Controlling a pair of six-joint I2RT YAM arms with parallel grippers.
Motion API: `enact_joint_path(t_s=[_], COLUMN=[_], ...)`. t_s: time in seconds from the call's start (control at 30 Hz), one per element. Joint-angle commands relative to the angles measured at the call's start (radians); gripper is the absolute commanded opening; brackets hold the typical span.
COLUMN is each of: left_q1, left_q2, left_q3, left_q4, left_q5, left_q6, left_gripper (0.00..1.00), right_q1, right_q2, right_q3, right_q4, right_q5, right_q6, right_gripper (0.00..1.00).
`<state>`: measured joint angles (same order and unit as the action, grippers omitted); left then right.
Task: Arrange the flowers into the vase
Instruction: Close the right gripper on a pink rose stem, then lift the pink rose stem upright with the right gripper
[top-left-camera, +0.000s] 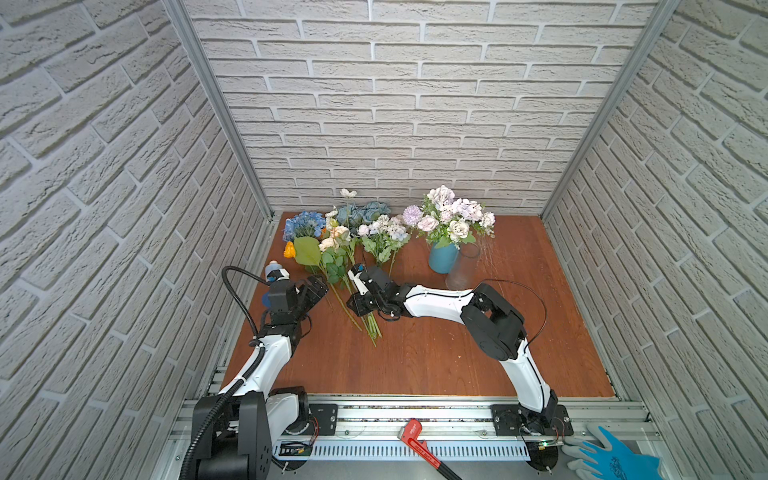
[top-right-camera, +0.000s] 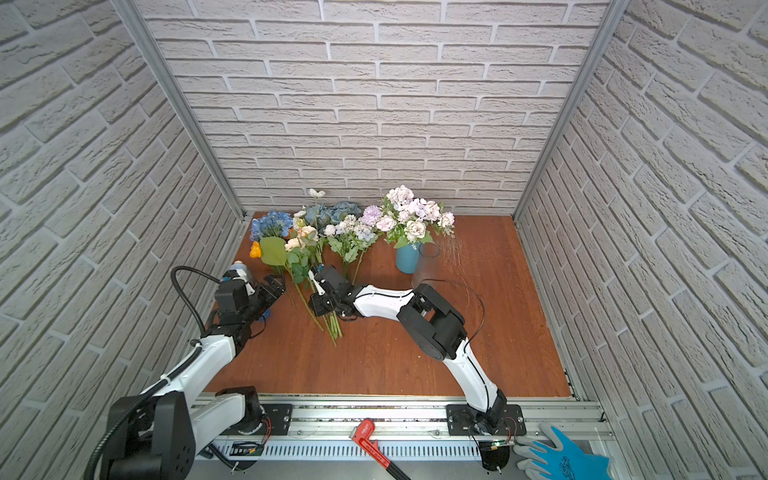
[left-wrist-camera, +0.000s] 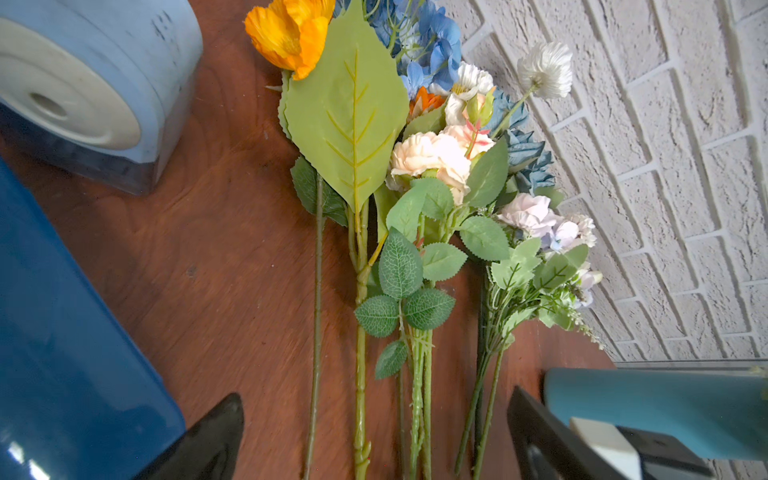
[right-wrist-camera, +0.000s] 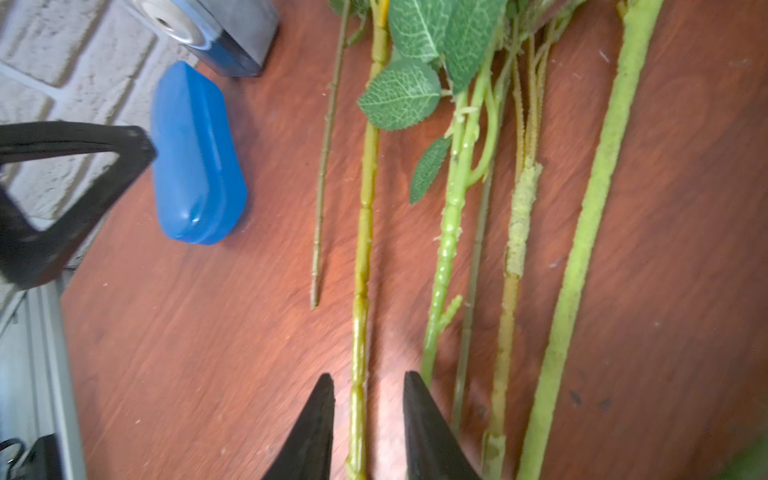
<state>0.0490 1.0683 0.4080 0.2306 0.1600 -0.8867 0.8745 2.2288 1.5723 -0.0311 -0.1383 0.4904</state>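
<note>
The right pincer (right-wrist-camera: 368, 399) is low over the surface (right-wrist-camera: 208, 353) with its jaws parted and nothing pinched. A yellow-green stem (right-wrist-camera: 363, 232) passes between them, and bare wood shows on either side of it. That stem's long axis runs straight ahead along the pincer's own line of reach, so the jaws stand across it, and closing them should, I judge, catch it near its cut end. Just beside it, on the side toward the blue case (right-wrist-camera: 195, 158), lies a thin dark stem (right-wrist-camera: 324, 166). On the other side lies a thorny stem (right-wrist-camera: 449, 232), close enough to be caught too if the pincer drifts. Farther ahead the straddled stem carries a broad leaf (left-wrist-camera: 349, 116) and ends in a blue bloom (left-wrist-camera: 291, 33), among the other flowers (top-left-camera: 345, 237) lying in a heap. The left pincer (top-left-camera: 316, 291) hangs beside that heap, spread wide and empty, so the right arm is the nearer one. Well apart, beyond the heap on the side away from the left arm, stand a teal vase (top-left-camera: 442, 259) already holding blooms and an empty glass vase (top-left-camera: 462, 272) touching it.
</note>
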Motion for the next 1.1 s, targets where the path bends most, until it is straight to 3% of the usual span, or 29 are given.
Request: enact_joint_path(t_s=[0.0,0.47,0.53,0.6,0.63,1.07], left_q1=[-0.013,-0.043,-0.044,-0.044,-0.046,-0.04], left_q2=[0.003,0.004,-0.002,-0.007,-0.011,-0.158], left_q3=[0.014,0.02,0.02,0.022,0.023,0.055], left_q4=[0.055,0.05,0.046,0.037,0.034,0.092], left_q5=[0.007,0.0,-0.003,-0.003,-0.003,0.049], left_q6=[0.009,0.018,0.018,0.021,0.022,0.02], left_gripper=[0.98,0.98,0.98,0.98,0.98,0.98], right_q1=[0.004,0.01,0.01,0.01,0.01,-0.073], right_q2=[0.006,0.09,0.094,0.083,0.072,-0.297], right_q3=[0.023,0.068,0.072,0.067,0.059,-0.146], right_q4=[-0.023,-0.063,-0.062,-0.056,-0.047,0.093], right_q5=[0.067,0.109,0.109,0.107,0.101,-0.112], right_q6=[0.007,0.006,0.008,0.006,0.004,0.007], right_gripper=[0.3,0.28,0.24,0.1,0.06,0.06])
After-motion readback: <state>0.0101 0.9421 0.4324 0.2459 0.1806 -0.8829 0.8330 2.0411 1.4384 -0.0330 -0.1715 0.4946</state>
